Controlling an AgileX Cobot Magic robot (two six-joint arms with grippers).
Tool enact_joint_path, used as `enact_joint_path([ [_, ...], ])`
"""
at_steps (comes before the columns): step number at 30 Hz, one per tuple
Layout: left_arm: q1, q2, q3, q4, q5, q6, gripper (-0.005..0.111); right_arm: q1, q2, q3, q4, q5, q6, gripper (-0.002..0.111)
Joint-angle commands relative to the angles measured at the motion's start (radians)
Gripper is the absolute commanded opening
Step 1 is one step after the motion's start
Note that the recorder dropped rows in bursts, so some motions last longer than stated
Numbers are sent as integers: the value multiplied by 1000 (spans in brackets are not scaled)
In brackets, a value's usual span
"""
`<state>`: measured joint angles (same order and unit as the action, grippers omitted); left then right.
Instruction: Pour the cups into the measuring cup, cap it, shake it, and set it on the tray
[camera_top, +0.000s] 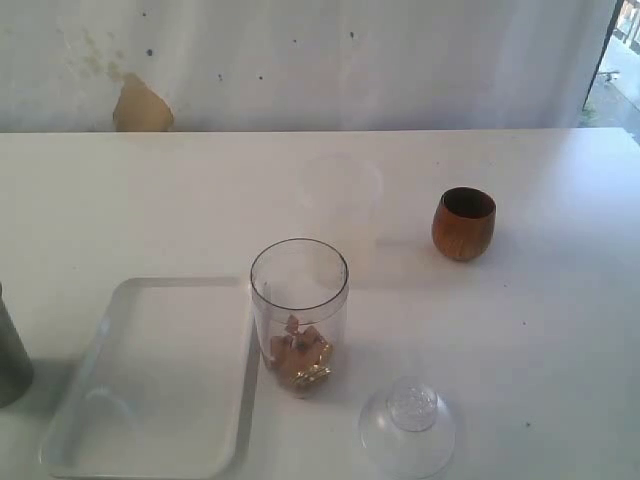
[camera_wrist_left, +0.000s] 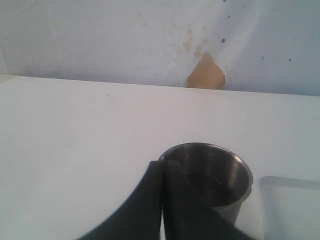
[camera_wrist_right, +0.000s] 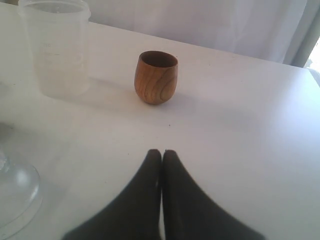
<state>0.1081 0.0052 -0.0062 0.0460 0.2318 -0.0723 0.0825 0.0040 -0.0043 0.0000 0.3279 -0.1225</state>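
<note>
The clear measuring cup (camera_top: 299, 315) stands open at the middle with brownish bits in its bottom. Its clear dome cap (camera_top: 407, 425) lies on the table in front of it, to the right. The brown wooden cup (camera_top: 463, 223) stands upright at the back right. The steel tumbler (camera_top: 10, 350) stands at the far left edge, beside the white tray (camera_top: 160, 400). No arm shows in the exterior view. My left gripper (camera_wrist_left: 163, 164) is shut, its tips in the air short of the tumbler (camera_wrist_left: 220, 175). My right gripper (camera_wrist_right: 162, 151) is shut and empty, short of the wooden cup (camera_wrist_right: 156, 77).
A frosted translucent cup (camera_top: 340, 195) stands behind the measuring cup, also in the right wrist view (camera_wrist_right: 57, 47). The dome cap (camera_wrist_right: 15, 195) lies beside my right gripper. The tray's corner (camera_wrist_left: 290, 200) shows past the tumbler. A stained wall runs along the table's far edge.
</note>
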Motion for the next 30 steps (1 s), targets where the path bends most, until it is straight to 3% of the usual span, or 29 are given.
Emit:
enact_joint_path([
  [1, 0, -5, 6, -180, -200, -148, 0, -5, -4, 4, -8, -8, -2, 0],
  [3, 0, -5, 6, -328, -375, -286, 0, -5, -4, 4, -8, -8, -2, 0],
  [5, 0, -5, 6, -320, -440, -366, 0, -5, -4, 4, -8, -8, -2, 0],
  [11, 0, 81, -174, -209, -345, -356, 3, -5, -4, 4, -8, -8, -2, 0],
  [13, 0, 165, -334, -78, -232, -331, 21, -5, -4, 4, -8, -8, -2, 0],
  [14, 0, 219, -413, -31, -151, -287, 47, -5, -4, 4, -8, -8, -2, 0],
  [15, 0, 239, -433, -29, -125, -254, 62, -5, -4, 4, -8, -8, -2, 0],
  [16, 0, 285, -457, -29, -95, -199, 92, -5, -4, 4, -8, -8, -2, 0],
  [17, 0, 303, -457, -29, -79, -192, 103, -5, -4, 4, -8, -8, -2, 0],
  [19, 0, 358, -457, -71, 30, -189, 105, -5, -4, 4, -8, -8, -2, 0],
  [22, -3, 418, -403, -208, 70, -113, 105, -5, -4, 4, -8, -8, -2, 0],
  [25, -3, 484, -289, -485, 61, 204, 105, -5, -4, 4, -8, -8, -2, 0],
  [27, -4, 523, -204, -751, 18, 391, 105, -5, -4, 4, -8, -8, -2, 0],
  [30, -4, 544, -163, -940, -21, 607, 105, -5, -4, 4, -8, -8, -2, 0],
])
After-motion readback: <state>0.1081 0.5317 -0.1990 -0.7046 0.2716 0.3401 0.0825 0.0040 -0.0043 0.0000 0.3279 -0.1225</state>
